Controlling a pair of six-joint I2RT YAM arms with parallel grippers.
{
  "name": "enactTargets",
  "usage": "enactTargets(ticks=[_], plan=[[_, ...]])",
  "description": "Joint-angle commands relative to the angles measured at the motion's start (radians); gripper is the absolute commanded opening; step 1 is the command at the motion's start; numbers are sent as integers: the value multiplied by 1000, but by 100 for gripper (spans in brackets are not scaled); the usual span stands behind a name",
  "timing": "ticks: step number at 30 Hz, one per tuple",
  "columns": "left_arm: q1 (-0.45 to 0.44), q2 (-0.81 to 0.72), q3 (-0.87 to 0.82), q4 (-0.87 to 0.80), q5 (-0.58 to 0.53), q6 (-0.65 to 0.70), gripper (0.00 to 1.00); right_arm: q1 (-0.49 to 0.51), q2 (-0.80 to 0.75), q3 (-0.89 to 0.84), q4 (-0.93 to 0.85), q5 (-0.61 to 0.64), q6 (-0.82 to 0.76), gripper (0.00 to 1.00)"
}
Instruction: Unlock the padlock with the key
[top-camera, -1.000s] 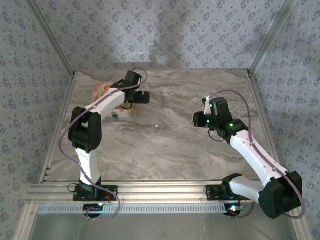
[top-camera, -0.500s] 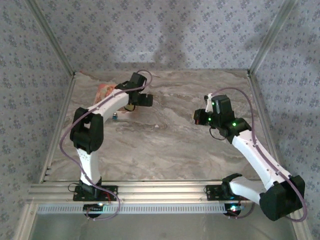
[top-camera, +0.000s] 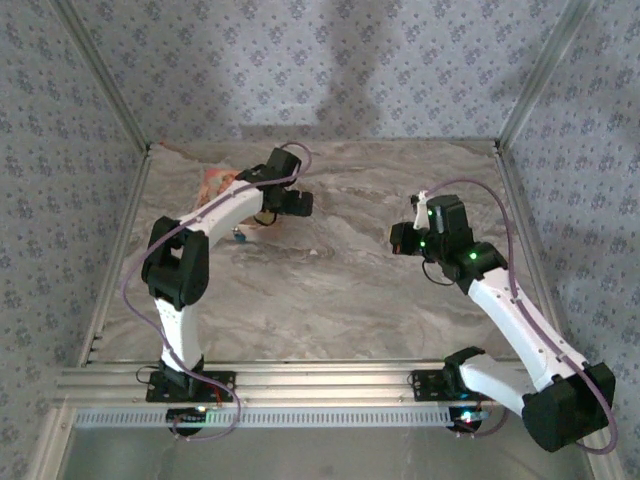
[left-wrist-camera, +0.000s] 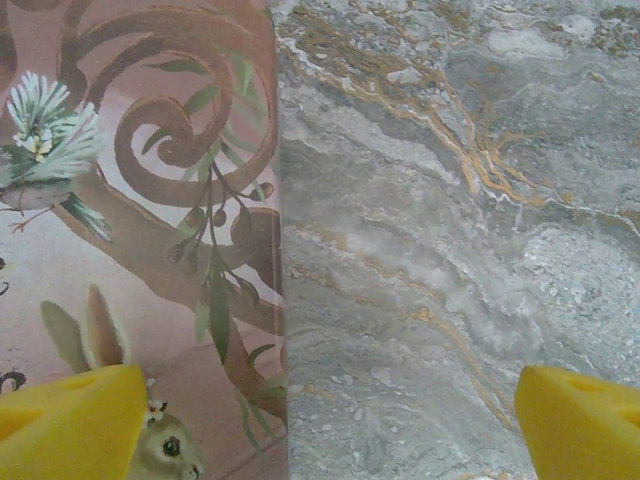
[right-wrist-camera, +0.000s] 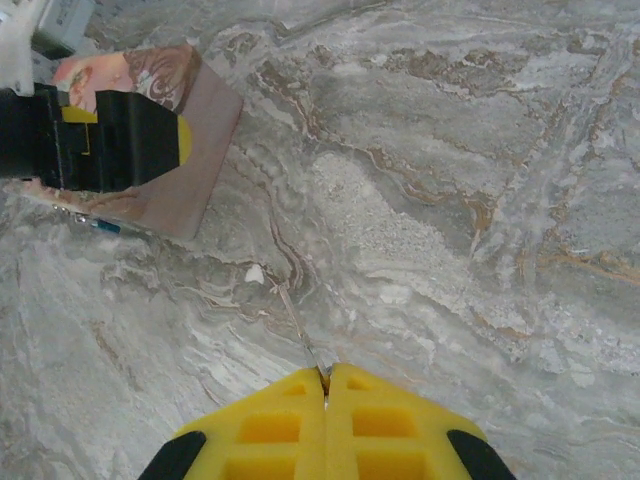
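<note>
Over the last second the left end effector had slid rightward, and its fingers were spread wide astride the right edge of a pink picture box. Bare tabletop lay open to its right. A small blue thing, too small to tell whether key or padlock, lay beside the box, to the left of that end effector. The right end effector, pads pressed together, hung well apart.

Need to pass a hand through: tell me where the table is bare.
Bare marble table spans the middle, between the left fingers and right fingers, and down to the near rail. Crowded far left, around the pink illustrated box.
</note>
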Motion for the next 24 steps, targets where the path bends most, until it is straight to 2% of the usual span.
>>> enactTargets(ticks=[1, 14, 24], plan=[[-23, -51, -32, -33, 37, -30, 95, -4, -6, -3, -35, 6, -43, 0], [-190, -7, -35, 20, 117, -96, 94, -49, -33, -12, -87, 1, -52, 0], [-284, 170, 206, 0, 204, -109, 94, -86, -41, -18, -115, 2, -58, 0]])
